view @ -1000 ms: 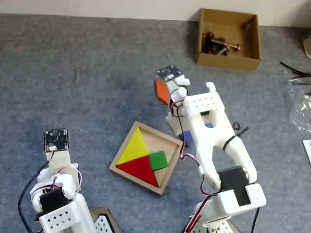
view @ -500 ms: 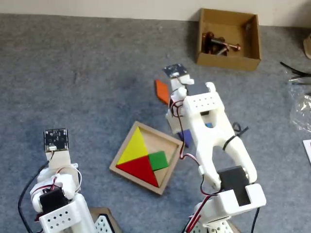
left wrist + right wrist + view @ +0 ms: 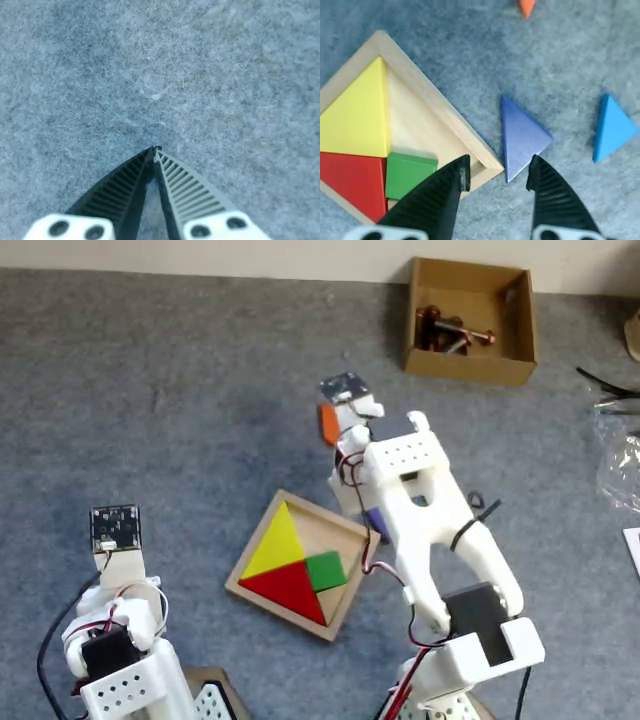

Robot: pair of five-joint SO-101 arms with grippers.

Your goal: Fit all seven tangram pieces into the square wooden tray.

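A grey felt-covered table runs to a pale wall along its far edge. A cardboard box holding copper-coloured parts sits at that far edge toward the right, and clear plastic lies at the right edge. The right arm stretches from the near edge toward the middle. The left arm stands at the near left corner. The square wooden tray lies turned like a diamond near the middle of the near edge. It holds a yellow triangle, a red triangle and a green square, with bare wood along its right side. The right gripper is moderately spread and holds nothing. One finger is over the tray's right corner, the other just beside the tip of a purple triangle that lies close to the tray's rim. A light blue triangle lies near it toward the right edge, and an orange piece lies farther toward the far edge. The left gripper has its fingers pressed together, empty, over plain felt. A broad stretch of felt lies between the tray and the far left corner.
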